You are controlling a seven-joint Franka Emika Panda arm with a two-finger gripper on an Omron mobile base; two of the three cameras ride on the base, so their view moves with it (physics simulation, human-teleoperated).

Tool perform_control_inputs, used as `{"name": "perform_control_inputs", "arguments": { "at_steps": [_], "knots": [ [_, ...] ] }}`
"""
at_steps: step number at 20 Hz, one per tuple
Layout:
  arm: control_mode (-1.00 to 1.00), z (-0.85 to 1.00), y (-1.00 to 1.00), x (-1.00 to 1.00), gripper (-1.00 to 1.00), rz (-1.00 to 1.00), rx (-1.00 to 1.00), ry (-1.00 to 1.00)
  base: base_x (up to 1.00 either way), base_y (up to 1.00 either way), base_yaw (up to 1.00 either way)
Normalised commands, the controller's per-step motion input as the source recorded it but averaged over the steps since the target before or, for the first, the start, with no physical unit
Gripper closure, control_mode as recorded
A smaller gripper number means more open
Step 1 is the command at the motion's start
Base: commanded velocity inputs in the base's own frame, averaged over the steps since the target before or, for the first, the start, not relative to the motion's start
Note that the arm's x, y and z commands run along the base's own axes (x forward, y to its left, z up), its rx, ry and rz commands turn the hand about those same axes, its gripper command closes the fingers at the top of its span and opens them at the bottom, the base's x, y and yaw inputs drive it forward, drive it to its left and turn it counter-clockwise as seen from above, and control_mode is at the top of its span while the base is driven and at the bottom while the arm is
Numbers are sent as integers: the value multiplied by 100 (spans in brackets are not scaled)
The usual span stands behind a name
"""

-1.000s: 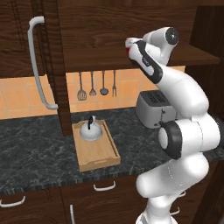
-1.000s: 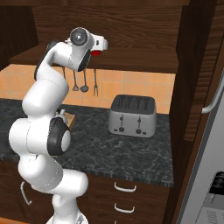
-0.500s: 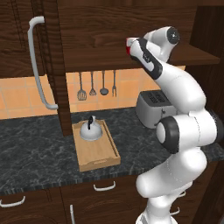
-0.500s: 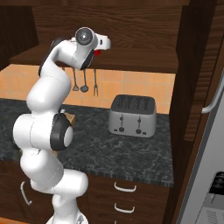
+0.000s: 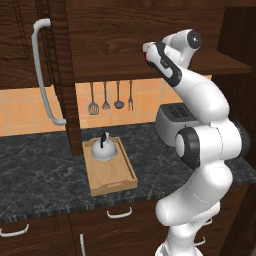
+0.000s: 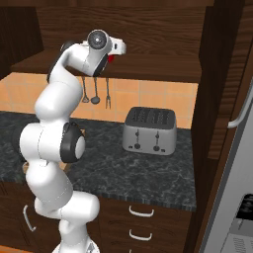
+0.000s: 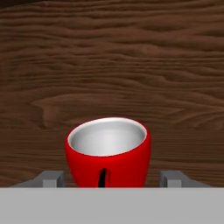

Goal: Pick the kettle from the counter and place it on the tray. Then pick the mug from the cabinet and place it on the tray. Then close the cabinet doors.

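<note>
while the mug (image 7: 108, 151) sits upright on the cabinet (image 5: 150, 35) shelf, the gripper (image 7: 109, 178) is spread wide, one finger either side of it with a gap on both sides, so nothing is gripped. the mug's pale inside faces up, a dark slot showing low on its red wall. down from the mug, the kettle (image 5: 104, 148) rests at the far end of the wooden tray (image 5: 115, 176) on the counter (image 5: 40, 172). the toaster (image 6: 150, 130) stands on the counter below the mug's shelf. a cabinet door (image 5: 57, 75) hangs open beside the tray.
</note>
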Motion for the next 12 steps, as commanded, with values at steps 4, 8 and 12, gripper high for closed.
{"name": "perform_control_inputs", "arguments": {
  "at_steps": [4,8,12],
  "knots": [
    [-100,0,0,0,100,0,0,0,0,0,0],
    [-100,-8,0,0,100,0,0,4,0,0,0],
    [-100,-10,0,0,100,0,0,5,0,0,0]
  ]
}}
